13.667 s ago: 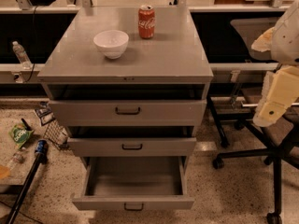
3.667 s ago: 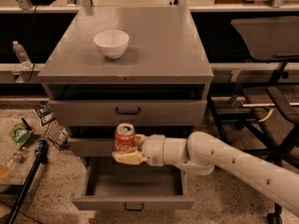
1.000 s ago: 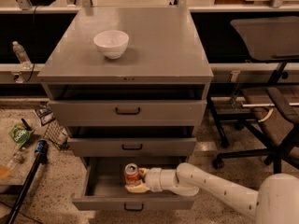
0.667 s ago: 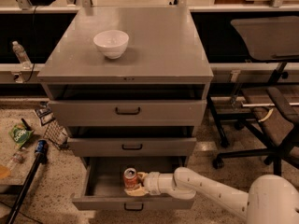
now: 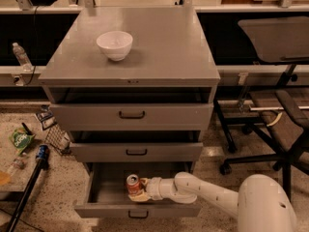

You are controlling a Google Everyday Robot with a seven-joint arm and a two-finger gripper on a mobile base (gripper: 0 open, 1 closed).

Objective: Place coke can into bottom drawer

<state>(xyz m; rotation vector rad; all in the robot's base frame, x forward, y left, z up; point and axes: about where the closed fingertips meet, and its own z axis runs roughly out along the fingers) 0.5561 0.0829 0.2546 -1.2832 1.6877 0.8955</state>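
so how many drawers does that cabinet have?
3, stacked: top drawer, middle drawer, and bottom drawer, pulled out furthest, where the gripper holds the coke can. None seems hidden.

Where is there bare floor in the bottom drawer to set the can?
Bare floor lies left of the can, between it and the left wall of the drawer. The right side is crowded: the gripper, holding the can low down, and the arm lie across it.
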